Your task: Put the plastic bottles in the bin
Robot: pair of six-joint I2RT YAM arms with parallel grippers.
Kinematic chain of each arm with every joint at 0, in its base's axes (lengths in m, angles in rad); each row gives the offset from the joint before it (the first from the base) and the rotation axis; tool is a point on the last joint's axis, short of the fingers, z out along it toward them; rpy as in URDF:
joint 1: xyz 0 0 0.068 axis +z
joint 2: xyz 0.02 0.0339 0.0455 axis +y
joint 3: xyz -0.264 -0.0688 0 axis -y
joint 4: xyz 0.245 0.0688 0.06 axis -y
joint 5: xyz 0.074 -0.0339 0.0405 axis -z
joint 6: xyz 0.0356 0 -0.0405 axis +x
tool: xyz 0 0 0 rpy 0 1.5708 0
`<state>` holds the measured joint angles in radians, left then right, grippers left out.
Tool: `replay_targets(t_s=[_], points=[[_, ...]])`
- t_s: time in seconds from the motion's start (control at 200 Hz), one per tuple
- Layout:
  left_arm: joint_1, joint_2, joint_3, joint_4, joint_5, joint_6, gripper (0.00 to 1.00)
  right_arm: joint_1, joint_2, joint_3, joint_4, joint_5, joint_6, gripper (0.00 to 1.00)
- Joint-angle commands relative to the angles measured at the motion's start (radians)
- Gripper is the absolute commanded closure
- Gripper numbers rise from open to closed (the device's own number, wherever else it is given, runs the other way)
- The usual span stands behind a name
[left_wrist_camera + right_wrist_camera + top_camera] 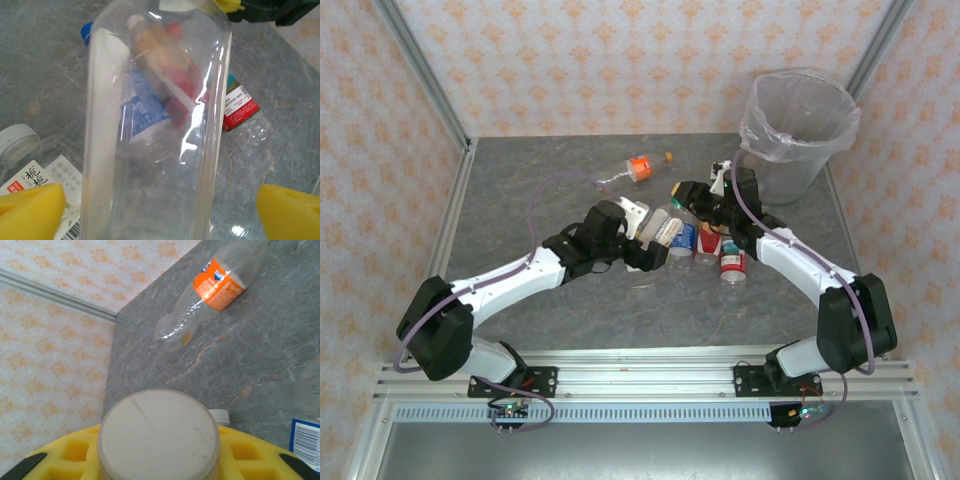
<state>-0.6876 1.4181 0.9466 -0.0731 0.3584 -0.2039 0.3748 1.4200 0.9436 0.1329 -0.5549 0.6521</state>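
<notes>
grey marbled tabletop point(520, 200), patterned wallpaper on three sides. from overhead i see the bin point(800, 135) standing at the far right corner, lined with a crinkly clear bag point(756, 132). the bag's folds are what i make out inside it. the bottles lie out on the table, not in the bin. a heap point(708, 248) sits mid-table between the two arms. an orange-label bottle point(635, 169) lies apart on the far side, its long axis running left to right and its orange cap toward the bin.

the left wrist camera tells me what overhead cannot. the left gripper point(160, 212) is spread wide, its yellow pads point(30, 210) either side of a clear bottle point(155, 165) with a gap on each flank. that bottle's long axis runs up and down the picture. beyond it lies a red-label bottle point(240, 107), and a white-label bottle point(37, 175) with a white cap sits by the left-hand pad.

the right gripper point(692, 192) is at the heap's far edge, near the bin. its own camera shows a round white disc point(160, 435) against yellow finger foam. the fingers are clamped on it.
</notes>
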Motion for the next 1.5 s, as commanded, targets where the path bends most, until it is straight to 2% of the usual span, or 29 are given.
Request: replay_targets(t_s=[0.0,0.11,0.335,0.42,0.545,0.626,0.881,1.061,1.181,1.301,1.491], points=[[-0.004,-0.06,-0.039,0.079,-0.024,0.01,0.0,-0.002,-0.051,0.023,-0.002,0.083,-0.027,1.0],[-0.003,-0.106,-0.093,0.146,-0.093,-0.01,0.0,-0.015,-0.059,0.035,-0.019,0.102,-0.04,1.0],[-0.001,-0.223,-0.192,0.206,-0.367,-0.055,0.0,-0.074,-0.095,0.072,-0.078,0.146,-0.09,1.0],[-0.001,-0.265,-0.227,0.214,-0.49,-0.081,0.0,-0.117,-0.099,0.104,-0.103,0.117,-0.115,1.0],[0.008,-0.294,-0.247,0.158,-0.717,-0.153,0.0,-0.176,-0.096,0.169,-0.147,0.138,-0.135,1.0],[0.023,-0.298,-0.26,0.125,-0.799,-0.202,0.0,-0.205,-0.086,0.223,-0.165,0.139,-0.154,1.0],[0.052,-0.305,-0.278,0.074,-0.852,-0.285,0.0,-0.218,-0.021,0.438,-0.263,0.209,-0.272,1.0],[0.062,-0.305,-0.279,0.064,-0.824,-0.291,0.0,-0.218,0.007,0.574,-0.289,0.393,-0.358,1.0],[0.07,-0.299,-0.277,0.051,-0.823,-0.298,0.0,-0.228,0.019,0.654,-0.247,0.51,-0.388,1.0],[0.076,-0.283,-0.269,0.049,-0.79,-0.293,0.0,-0.244,0.03,0.729,-0.172,0.573,-0.429,1.0],[0.077,-0.254,-0.255,0.044,-0.77,-0.301,0.0,-0.247,0.023,0.748,0.016,0.74,-0.562,1.0]])
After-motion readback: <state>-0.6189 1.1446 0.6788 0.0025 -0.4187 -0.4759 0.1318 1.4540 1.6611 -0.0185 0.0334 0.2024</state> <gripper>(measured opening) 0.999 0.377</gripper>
